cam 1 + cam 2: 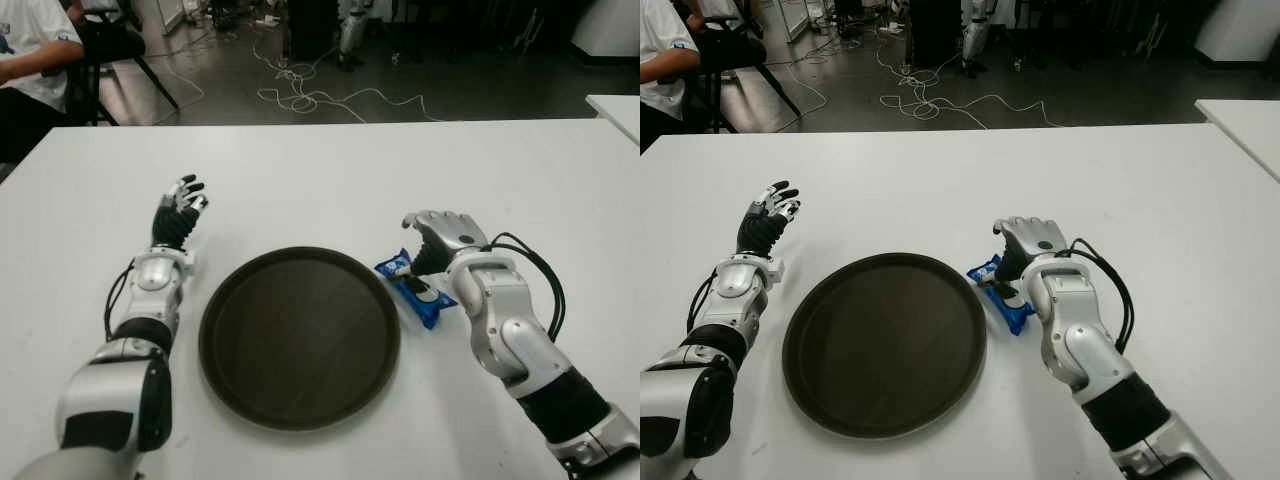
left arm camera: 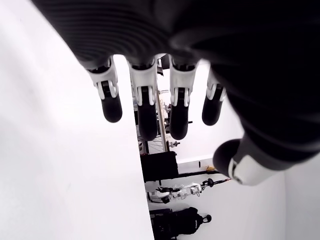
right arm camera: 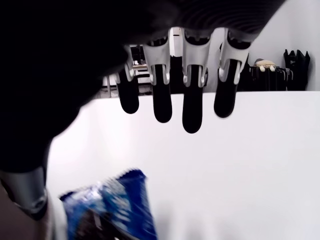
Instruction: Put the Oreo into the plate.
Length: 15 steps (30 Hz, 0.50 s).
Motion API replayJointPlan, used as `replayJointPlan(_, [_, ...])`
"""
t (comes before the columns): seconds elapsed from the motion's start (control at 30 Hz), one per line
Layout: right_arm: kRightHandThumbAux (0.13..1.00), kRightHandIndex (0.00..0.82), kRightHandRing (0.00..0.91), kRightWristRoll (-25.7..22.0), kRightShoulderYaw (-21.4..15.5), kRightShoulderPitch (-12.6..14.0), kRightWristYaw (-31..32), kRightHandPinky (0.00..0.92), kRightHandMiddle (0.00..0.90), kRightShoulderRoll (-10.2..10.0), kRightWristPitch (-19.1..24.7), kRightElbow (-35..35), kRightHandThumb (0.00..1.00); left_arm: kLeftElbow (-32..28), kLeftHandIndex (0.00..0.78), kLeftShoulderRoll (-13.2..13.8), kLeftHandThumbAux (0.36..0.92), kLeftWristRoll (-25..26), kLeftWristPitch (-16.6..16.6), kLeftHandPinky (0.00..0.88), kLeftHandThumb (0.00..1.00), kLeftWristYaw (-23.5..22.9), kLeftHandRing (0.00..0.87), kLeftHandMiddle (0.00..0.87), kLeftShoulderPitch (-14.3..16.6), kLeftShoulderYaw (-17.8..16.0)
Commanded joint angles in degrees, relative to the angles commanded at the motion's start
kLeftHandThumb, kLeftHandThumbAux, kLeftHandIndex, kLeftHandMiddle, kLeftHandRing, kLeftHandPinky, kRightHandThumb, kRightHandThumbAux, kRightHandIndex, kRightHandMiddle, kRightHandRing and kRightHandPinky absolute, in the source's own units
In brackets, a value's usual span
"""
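The step in hand looks like the approach to the grasp: the right hand (image 1: 443, 238) is poised over the far end of the blue Oreo packet (image 1: 416, 288), which lies flat on the white table (image 1: 330, 190) just beside the right rim of the round dark plate (image 1: 215, 340), not yet in it; in the right wrist view the four fingers (image 3: 193, 107) hang extended above the packet (image 3: 112, 210) with clear table between them and it, the thumb low beside the wrapper, so the hand is open and holds nothing; the next move, as I judge it, calls for lowering the hand, closing fingers and thumb across the packet's narrow width, lifting, and carrying it a short way leftward over the rim before letting go; the left hand (image 1: 178, 215) shows left of the plate, fingers spread and relaxed, holding nothing; by count, one Oreo packet, one plate, two robot hands, and one seated person (image 1: 30, 60) at the far left edge beyond the table.
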<state>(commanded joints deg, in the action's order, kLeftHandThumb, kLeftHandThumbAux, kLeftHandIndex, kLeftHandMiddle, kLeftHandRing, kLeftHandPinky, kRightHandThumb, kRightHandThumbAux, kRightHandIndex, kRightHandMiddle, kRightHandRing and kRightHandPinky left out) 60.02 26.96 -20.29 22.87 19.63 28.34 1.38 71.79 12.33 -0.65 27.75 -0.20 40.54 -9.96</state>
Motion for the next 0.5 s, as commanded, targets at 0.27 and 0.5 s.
replayJointPlan(0.27, [0.623,0.233,0.285,-0.2,-0.4,0.1,-1.4,0.315,0.249,-1.0,0.3,-0.5,0.000,0.3,0.152,0.6,0.574,-0.4,-0.1,0.104,0.000,-0.6,0.145,0.189,-0.2,0.4])
replayJointPlan(0.5, [0.613,0.241,0.296,-0.2,-0.7,0.0,-2.5,0.324,0.258,-2.2,1.0,-1.5,0.000,0.4,0.138,0.8,0.621,-0.7,-0.3,0.106,0.000,-1.1,0.140,0.175,-0.1,0.5])
